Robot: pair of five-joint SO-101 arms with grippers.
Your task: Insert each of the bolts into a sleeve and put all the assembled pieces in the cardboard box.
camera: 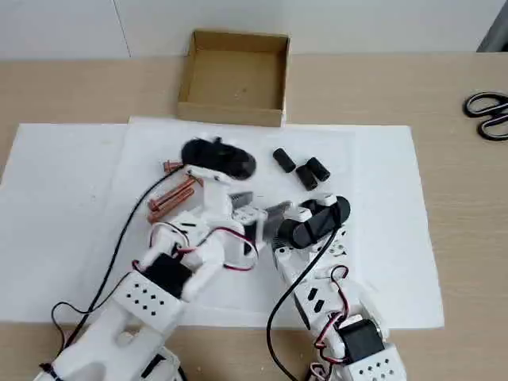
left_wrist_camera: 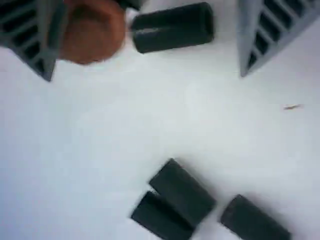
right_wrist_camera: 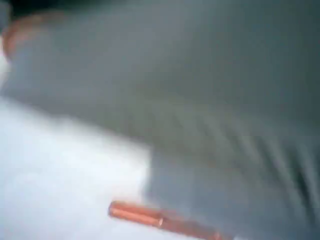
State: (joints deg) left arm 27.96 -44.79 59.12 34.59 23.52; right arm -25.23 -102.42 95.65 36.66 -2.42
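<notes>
My left gripper point(left_wrist_camera: 145, 70) is open: its 2 grey fingers point(left_wrist_camera: 30, 35) stand well apart. Between them a black sleeve point(left_wrist_camera: 172, 27) lies crosswise with a copper bolt point(left_wrist_camera: 92, 32) at one end, right against one finger. I cannot tell how far in the bolt sits. The right gripper point(camera: 270, 216) is close beside the left one, over the white paper point(camera: 381, 238), and I cannot tell its state.

I judge the bolts to be stiff, smooth metal, light and apt to roll, so I would pinch one across the shank near the head. The sleeves look rigid and round, best squeezed mid-length across the barrel.

Spare bolts point(camera: 171, 198) lie bundled near the left arm, and 3 loose sleeves point(camera: 305, 171) lie near each other just beyond the grippers. The cardboard box point(camera: 230, 113) sits past the paper and holds nothing.
</notes>
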